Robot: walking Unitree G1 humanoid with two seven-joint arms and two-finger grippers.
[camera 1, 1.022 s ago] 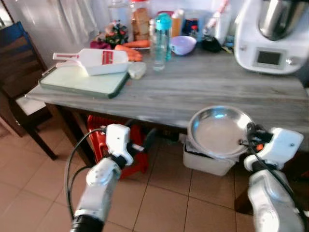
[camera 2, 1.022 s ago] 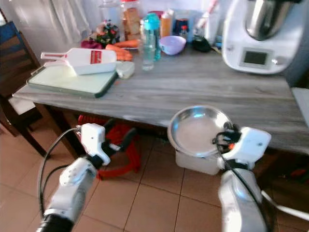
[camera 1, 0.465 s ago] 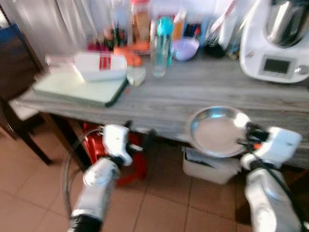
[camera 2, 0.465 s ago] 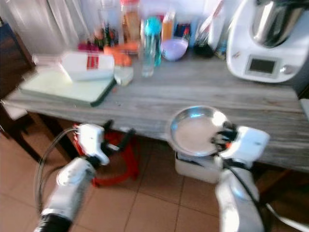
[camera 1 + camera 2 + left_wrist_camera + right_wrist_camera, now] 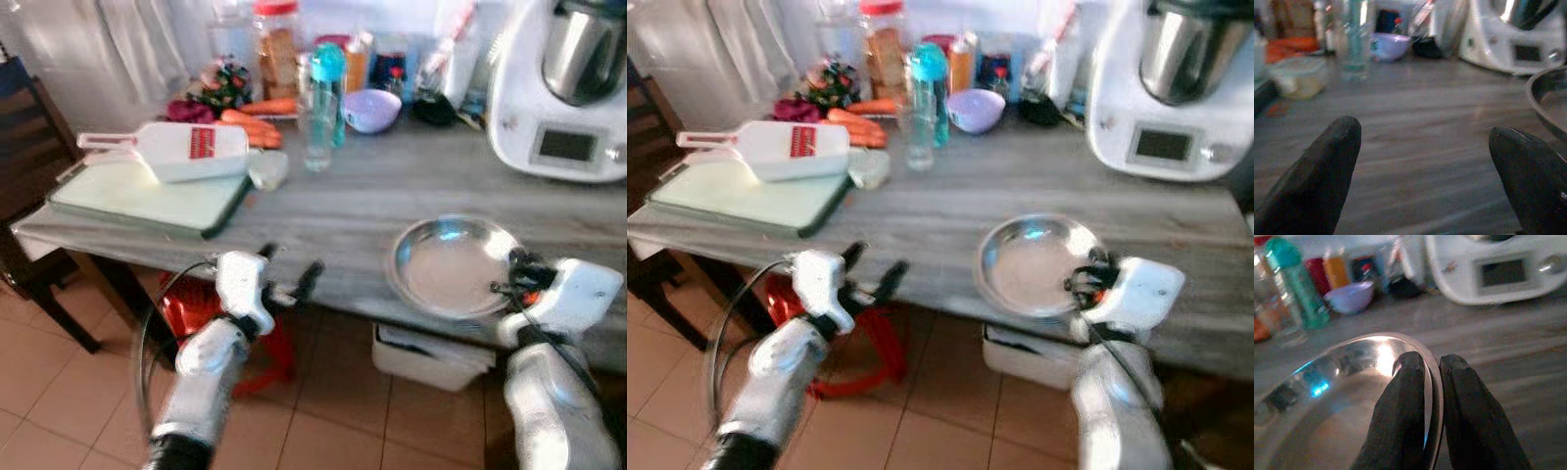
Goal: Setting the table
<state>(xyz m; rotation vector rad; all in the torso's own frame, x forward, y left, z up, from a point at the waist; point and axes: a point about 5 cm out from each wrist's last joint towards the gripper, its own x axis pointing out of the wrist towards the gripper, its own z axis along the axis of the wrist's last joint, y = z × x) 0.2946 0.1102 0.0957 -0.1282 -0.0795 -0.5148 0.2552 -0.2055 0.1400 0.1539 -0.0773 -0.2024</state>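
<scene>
A shiny steel plate (image 5: 451, 266) hangs level over the near edge of the grey wooden table (image 5: 362, 191), on its right side. My right gripper (image 5: 517, 277) is shut on the plate's right rim; in the right wrist view both black fingers (image 5: 1405, 406) pinch the rim (image 5: 1431, 382). My left gripper (image 5: 289, 272) is open at the table's front edge, left of the plate, with nothing between its fingers (image 5: 1322, 171).
A green cutting board (image 5: 147, 196) with a white scoop-shaped container (image 5: 186, 149) lies at the table's left. Bottles (image 5: 321, 88), carrots (image 5: 250, 122), a purple bowl (image 5: 372, 108) and a white kitchen machine (image 5: 563, 88) line the back. A dark chair (image 5: 29, 147) stands left; a red stool (image 5: 211, 313) and white box (image 5: 431, 352) sit underneath.
The camera has moved closer to the table. The plate and both grippers now reach over the table's front edge instead of hanging before it.
</scene>
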